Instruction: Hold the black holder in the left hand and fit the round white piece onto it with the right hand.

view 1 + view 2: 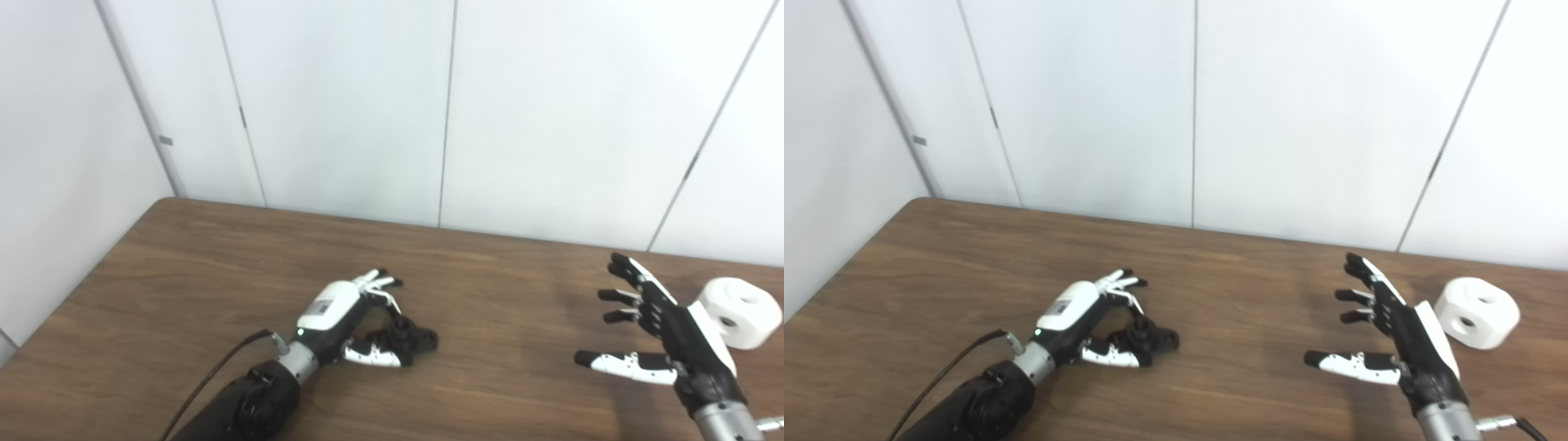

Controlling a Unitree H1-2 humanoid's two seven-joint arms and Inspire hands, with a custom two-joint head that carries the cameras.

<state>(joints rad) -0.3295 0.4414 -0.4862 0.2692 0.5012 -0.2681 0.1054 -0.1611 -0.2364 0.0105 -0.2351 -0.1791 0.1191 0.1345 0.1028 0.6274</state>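
Note:
The black holder lies on the brown table, left of centre. My left hand is around it, thumb in front and index finger arched over the back, closed on it, the other fingers extended. The round white piece, a squat cylinder with holes in its top and side, rests on the table at the far right. My right hand hovers just left of that piece, palm facing left, fingers apart and holding nothing.
A white panelled wall runs along the table's far edge. The table's left edge slants down toward the bottom left corner. A black cable trails from my left forearm.

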